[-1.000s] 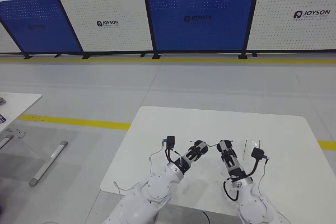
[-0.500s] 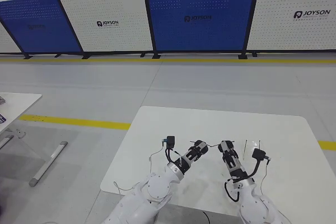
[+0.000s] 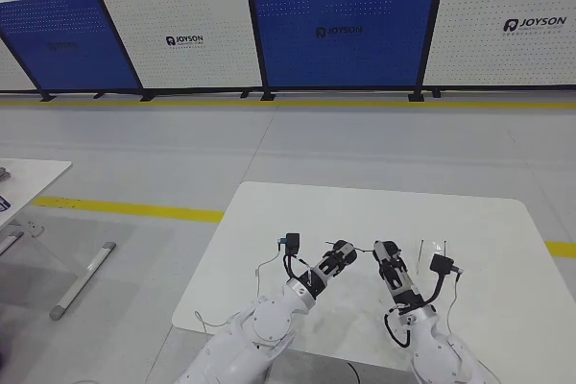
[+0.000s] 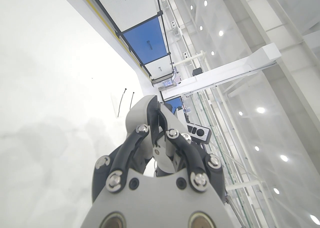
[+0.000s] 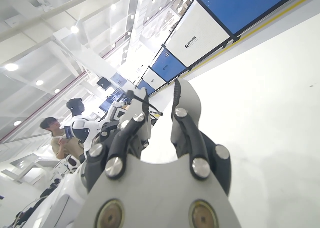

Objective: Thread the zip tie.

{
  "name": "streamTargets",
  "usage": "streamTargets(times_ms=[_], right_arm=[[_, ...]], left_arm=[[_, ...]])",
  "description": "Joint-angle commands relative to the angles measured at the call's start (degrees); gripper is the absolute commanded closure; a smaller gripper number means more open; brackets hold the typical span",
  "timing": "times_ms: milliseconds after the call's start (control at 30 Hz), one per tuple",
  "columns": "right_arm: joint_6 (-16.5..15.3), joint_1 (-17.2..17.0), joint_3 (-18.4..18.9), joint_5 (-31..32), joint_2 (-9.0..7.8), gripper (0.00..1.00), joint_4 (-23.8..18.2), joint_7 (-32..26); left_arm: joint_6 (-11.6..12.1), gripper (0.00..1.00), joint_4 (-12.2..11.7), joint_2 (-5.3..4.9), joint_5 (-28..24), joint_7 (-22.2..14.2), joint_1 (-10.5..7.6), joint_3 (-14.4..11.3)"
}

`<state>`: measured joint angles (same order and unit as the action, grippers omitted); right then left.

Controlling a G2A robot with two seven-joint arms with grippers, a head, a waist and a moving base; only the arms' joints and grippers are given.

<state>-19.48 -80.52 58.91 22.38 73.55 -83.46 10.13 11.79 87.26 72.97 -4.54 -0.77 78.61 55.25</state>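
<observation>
Left gripper (image 4: 156, 110) pinches the zip tie (image 5: 136, 97); right gripper (image 5: 161, 90), spread open, should close squarely on the free end, then feed slowly, untwisted

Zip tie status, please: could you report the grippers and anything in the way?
Left gripper shut on zip tie. Right gripper open, facing it. Two spare ties stand aside.

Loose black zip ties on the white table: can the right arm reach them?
Likely yes. The loose black zip ties stand up on the white table close beside the right gripper, with nothing between them.
</observation>
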Motion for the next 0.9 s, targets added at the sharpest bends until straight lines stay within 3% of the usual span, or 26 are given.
streamTargets(times_ms=[0,167,300,867], right_arm=[[0.00,0.02,-0.07,0.17,-0.03,0.89,0.21,-0.05],[0.00,0.08,-0.37,0.85,-0.06,0.86,0.83,0.02],[0.00,0.00,-0.43,1.14,-0.10,1.00,0.94,0.11],[0.00,1.17,-1.56,2.76,0.25,1.00,1.68,-0.05]], left_arm=[[0.00,1.00,0.00,0.00,0.00,0.00,0.00,0.00],[0.00,1.00,0.00,0.00,0.00,0.00,0.00,0.00],[0.00,1.00,0.00,0.00,0.00,0.00,0.00,0.00],[0.00,1.00,0.00,0.00,0.00,0.00,0.00,0.00]])
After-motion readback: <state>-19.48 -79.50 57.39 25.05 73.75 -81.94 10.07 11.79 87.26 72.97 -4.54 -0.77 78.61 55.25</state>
